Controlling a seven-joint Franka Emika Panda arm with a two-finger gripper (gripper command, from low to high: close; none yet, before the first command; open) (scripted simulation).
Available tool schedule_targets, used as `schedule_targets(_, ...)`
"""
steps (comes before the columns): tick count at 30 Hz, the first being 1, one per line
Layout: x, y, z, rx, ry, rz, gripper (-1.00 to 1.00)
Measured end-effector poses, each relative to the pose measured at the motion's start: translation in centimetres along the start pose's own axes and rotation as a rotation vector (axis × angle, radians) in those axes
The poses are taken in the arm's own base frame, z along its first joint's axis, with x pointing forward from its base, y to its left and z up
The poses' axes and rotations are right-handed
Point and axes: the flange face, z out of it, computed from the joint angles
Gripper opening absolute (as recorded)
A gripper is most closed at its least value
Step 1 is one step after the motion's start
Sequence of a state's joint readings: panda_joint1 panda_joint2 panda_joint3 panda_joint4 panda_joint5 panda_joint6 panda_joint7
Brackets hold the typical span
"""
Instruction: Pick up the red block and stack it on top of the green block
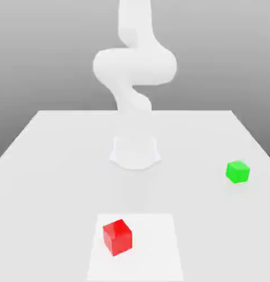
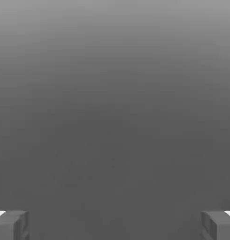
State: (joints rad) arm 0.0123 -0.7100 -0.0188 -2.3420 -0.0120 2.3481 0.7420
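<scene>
White table [image 1: 60, 143], paler square patch [image 1: 154, 242] near front; grey gradient backdrop [image 1: 43, 49].

White arm [image 1: 134, 69] rose from its round base [image 1: 135, 151], bent in an S-curve, upper part leaving frame; gripper [image 2: 115, 225] stood wide apart, nothing between the grey fingertips [image 2: 11, 225].

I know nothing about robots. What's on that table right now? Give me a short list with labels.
table: white top
arm: white, standing at the middle of the table
red block: near edge, on a paler square patch
green block: toward the exterior view's right, apart from the red one
hand: open, nothing between its fingers
stacking: not yet done
</scene>
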Motion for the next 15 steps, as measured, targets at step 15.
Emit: schedule_targets(15, -10.4, 13.2, 29.4, -0.278, -0.432, -0.34, 0.0)
